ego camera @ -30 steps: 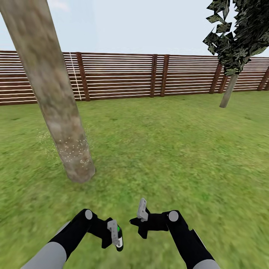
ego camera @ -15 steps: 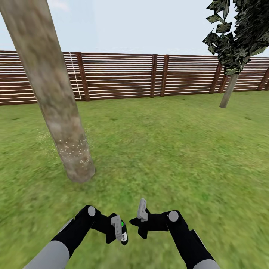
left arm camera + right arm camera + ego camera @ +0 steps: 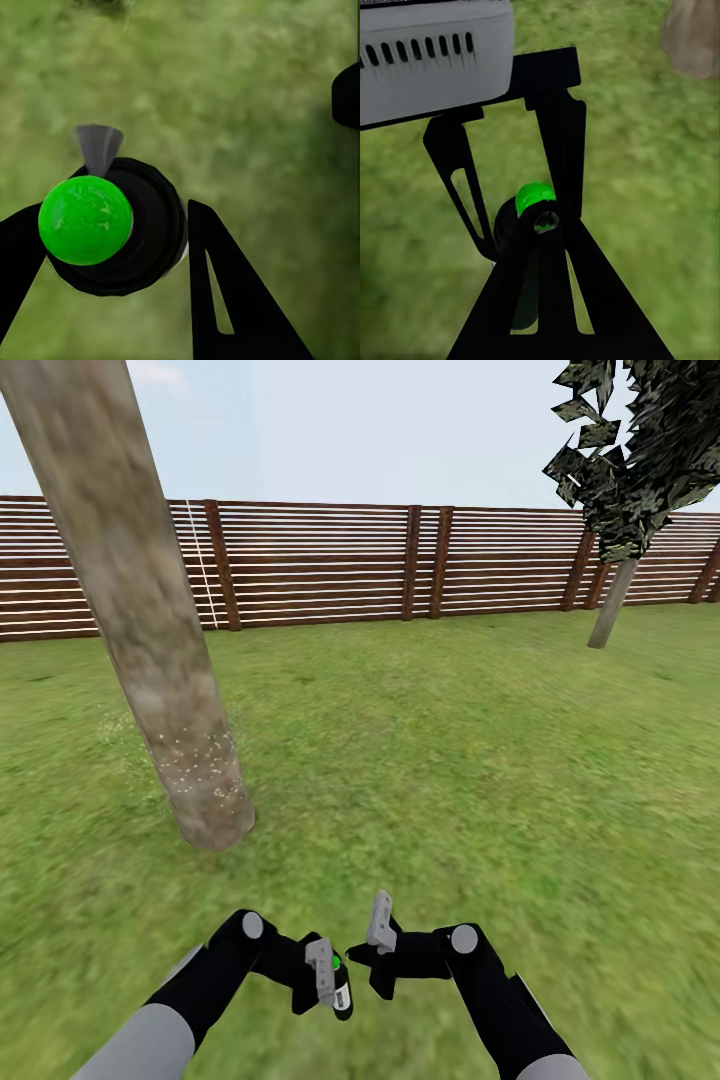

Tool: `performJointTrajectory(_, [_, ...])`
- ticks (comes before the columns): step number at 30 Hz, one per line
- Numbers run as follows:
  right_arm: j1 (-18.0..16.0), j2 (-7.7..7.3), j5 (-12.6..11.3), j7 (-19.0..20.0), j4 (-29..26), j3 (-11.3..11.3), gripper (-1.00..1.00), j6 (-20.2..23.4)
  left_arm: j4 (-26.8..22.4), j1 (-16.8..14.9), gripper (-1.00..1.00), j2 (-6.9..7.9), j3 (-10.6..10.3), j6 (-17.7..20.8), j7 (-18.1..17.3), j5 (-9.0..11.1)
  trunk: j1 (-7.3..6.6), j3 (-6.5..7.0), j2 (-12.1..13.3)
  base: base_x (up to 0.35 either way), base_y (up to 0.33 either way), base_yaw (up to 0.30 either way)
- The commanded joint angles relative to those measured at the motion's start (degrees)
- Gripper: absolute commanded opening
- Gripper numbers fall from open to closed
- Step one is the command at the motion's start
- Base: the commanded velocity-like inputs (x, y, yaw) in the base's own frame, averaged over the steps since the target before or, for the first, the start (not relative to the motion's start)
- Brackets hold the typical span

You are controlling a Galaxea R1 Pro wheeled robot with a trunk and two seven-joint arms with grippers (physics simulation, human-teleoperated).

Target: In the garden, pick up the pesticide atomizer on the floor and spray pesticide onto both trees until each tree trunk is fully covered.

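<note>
Carried inward over the last second toward the right gripper [image 3: 378,938], jaws pressed together on nothing: pesticide atomizer [image 3: 341,988], pinched in the left gripper [image 3: 328,980] low over the grass [image 3: 450,760], near the speckled tree trunk [image 3: 150,620] — likely re-aiming.

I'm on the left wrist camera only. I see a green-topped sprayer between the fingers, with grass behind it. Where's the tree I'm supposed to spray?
Observer: In the head view, the thick tree trunk stands ahead and to the left of the left gripper, which holds the pesticide atomizer.
Operator: Any spray on it already?
Observer: Yes, whitish pesticide speckles dot the trunk's lower part; higher up the bark looks bare.
Operator: And my other arm?
Observer: The right gripper hangs close beside the atomizer, holding nothing.
</note>
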Motion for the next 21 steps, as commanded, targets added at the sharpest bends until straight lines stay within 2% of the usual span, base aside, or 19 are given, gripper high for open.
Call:
performJointTrajectory(1, [0.0,0.0,0.0,0.01,0.0,0.0,-1.0,0.0,0.0,0.0,-1.0,-0.04,0.0,0.0,-0.04,0.03,0.0,0.0,0.0,0.0,0.0,0.0])
performJointTrajectory(9, [0.0,0.0,0.0,0.0,0.09,0.0,-1.0,0.0,-0.08,0.0,-1.0,-0.58,0.05,0.0,-0.07,0.04,0.0,0.0,0.0,0.0,0.0,0.0])
performJointTrajectory(21, [0.0,-0.06,0.0,0.01,0.09,0.0,-1.0,-0.01,-0.09,-0.06,-1.0,-0.6,0.09,0.0,-0.13,0.04,0.0,0.0,0.0,0.0,0.0,0.0])
